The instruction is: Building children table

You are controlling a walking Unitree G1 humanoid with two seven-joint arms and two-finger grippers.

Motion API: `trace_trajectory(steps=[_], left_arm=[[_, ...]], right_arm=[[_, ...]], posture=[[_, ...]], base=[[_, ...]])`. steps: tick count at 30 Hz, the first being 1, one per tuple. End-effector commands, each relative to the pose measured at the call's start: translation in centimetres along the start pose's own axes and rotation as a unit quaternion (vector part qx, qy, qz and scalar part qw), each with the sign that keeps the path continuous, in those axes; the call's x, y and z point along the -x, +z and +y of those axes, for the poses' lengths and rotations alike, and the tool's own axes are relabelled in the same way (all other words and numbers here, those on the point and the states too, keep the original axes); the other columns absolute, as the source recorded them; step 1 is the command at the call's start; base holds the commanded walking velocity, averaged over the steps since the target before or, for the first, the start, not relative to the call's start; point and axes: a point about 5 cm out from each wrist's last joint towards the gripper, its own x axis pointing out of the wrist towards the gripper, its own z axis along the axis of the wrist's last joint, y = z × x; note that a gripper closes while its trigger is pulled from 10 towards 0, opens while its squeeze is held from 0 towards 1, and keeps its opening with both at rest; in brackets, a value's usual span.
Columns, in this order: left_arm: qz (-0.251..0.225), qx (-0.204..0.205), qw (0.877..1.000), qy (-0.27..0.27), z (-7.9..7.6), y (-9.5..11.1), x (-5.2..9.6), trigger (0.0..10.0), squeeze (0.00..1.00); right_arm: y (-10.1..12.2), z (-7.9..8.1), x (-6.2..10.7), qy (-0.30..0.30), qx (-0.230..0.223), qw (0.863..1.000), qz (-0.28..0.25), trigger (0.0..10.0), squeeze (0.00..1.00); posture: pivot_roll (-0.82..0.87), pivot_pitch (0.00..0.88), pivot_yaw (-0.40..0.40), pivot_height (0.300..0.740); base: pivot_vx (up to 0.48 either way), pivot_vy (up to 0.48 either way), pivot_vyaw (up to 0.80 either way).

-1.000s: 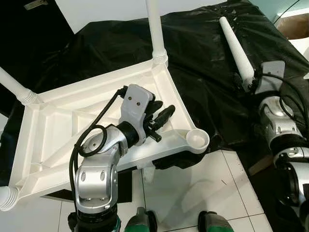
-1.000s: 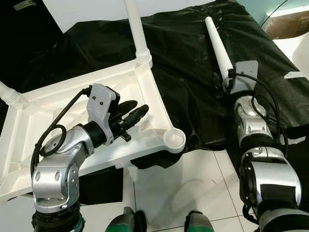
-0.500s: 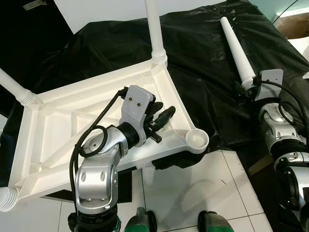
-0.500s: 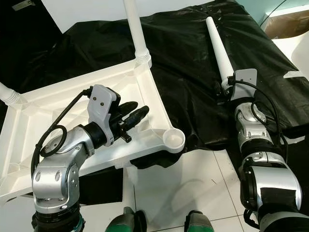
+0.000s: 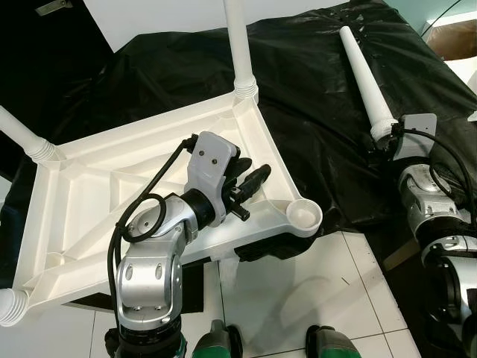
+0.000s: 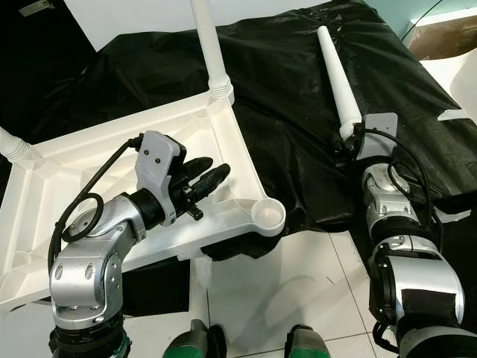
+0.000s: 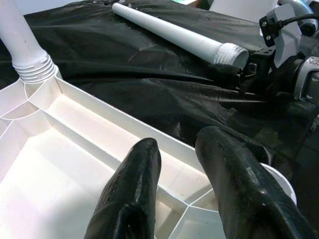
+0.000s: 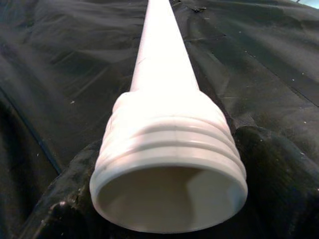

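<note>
White table frame (image 5: 149, 186) lies upside down at left on black sheet (image 5: 313, 97), near-right corner socket (image 5: 304, 214) empty; loose table leg (image 5: 364, 74) lies on sheet at right, right gripper (image 8: 164, 199) clamped around its threaded end; left gripper (image 5: 250, 179) hovers over frame, fingers narrowly apart, holding nothing

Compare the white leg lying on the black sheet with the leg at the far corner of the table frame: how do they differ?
The loose leg lies flat on the black sheet; the mounted leg stands upright. The loose leg's threaded end is free, between the right gripper fingers; the mounted leg is seated in the table frame. Both are white, tapered and ribbed at the base.
</note>
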Motion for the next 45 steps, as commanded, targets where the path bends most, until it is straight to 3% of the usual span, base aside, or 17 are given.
trace_trajectory(steps=[1, 18, 19, 20, 21, 31, 32, 33, 36, 40, 42, 45], left_arm=[[-0.001, -0.001, 0.998, 0.068, 0.6, 0.1, 0.4, 10.0, 0.00], [-0.004, -0.001, 0.998, 0.064, 0.6, 0.1, 0.0, 10.0, 0.00], [-0.005, -0.002, 0.998, 0.064, 0.6, 0.1, 0.0, 10.0, 0.00], [-0.004, -0.005, 0.998, 0.064, 0.6, 0.1, -0.1, 10.0, 0.00], [-0.004, -0.006, 0.998, 0.064, 0.7, 0.1, -0.1, 10.0, 0.00], [-0.013, -0.013, 0.996, 0.088, 2.4, 0.5, 0.0, 10.0, 0.00], [-0.018, -0.012, 0.995, 0.094, 3.0, 0.7, 0.0, 10.0, 0.00], [-0.024, -0.015, 0.994, 0.102, 3.8, 1.0, 0.0, 10.0, 0.00], [-0.043, -0.018, 0.992, 0.114, 5.6, 2.0, -0.3, 10.0, 0.00], [-0.057, -0.020, 0.992, 0.114, 6.5, 2.6, -0.7, 10.0, 0.00], [-0.069, -0.036, 0.992, 0.104, 7.6, 3.5, -1.7, 10.0, 0.00], [-0.079, -0.049, 0.991, 0.097, 8.1, 4.1, -2.4, 10.0, 0.00]], right_arm=[[-1.4, 0.8, 0.4, 0.012, -0.014, 1.000, 0.025, 10.0, 0.00], [-0.3, 2.4, -0.3, 0.032, -0.017, 0.999, -0.002, 10.0, 0.00], [-0.2, 2.6, -0.4, 0.035, -0.017, 0.999, -0.001, 9.6, 0.00], [-0.2, 2.7, -0.5, 0.034, -0.020, 0.999, 0.001, 0.6, 0.00], [0.0, 2.8, -0.6, 0.036, -0.019, 0.999, 0.000, 0.0, 0.00], [1.4, 2.9, -0.1, 0.023, -0.014, 0.997, -0.072, 0.0, 0.00], [2.0, 3.1, 0.1, 0.019, -0.007, 0.995, -0.096, 2.6, 0.00], [2.9, 3.4, 0.3, 0.015, 0.005, 0.992, -0.128, 10.0, 0.00], [5.2, 4.4, 0.7, 0.020, 0.030, 0.981, -0.191, 10.0, 0.00], [6.7, 5.1, 0.8, 0.028, 0.049, 0.974, -0.220, 10.0, 0.00], [9.3, 6.1, 0.6, 0.050, 0.074, 0.960, -0.264, 10.0, 0.00], [11.1, 6.7, 0.7, 0.065, 0.093, 0.949, -0.294, 10.0, 0.00]], posture=[[0.10, 0.172, 0.128, 0.740], [0.09, 0.151, 0.132, 0.740], [0.09, 0.147, 0.128, 0.740], [0.09, 0.144, 0.125, 0.740], [0.09, 0.140, 0.120, 0.740], [0.08, 0.128, 0.106, 0.740], [0.07, 0.121, 0.106, 0.740], [0.06, 0.116, 0.108, 0.740], [0.04, 0.105, 0.109, 0.740], [0.04, 0.098, 0.108, 0.740], [0.02, 0.078, 0.102, 0.740], [0.01, 0.068, 0.100, 0.740]], base=[[0.000, 0.000, 0.00], [0.000, 0.000, 0.00], [0.000, 0.000, 0.00], [0.000, 0.000, 0.00], [0.000, 0.000, 0.00], [0.000, 0.000, 0.00], [0.000, 0.000, 0.00], [0.000, 0.000, 0.00], [0.000, 0.000, 0.00], [0.000, 0.000, 0.00], [0.000, 0.000, 0.00], [0.000, 0.000, 0.00]])
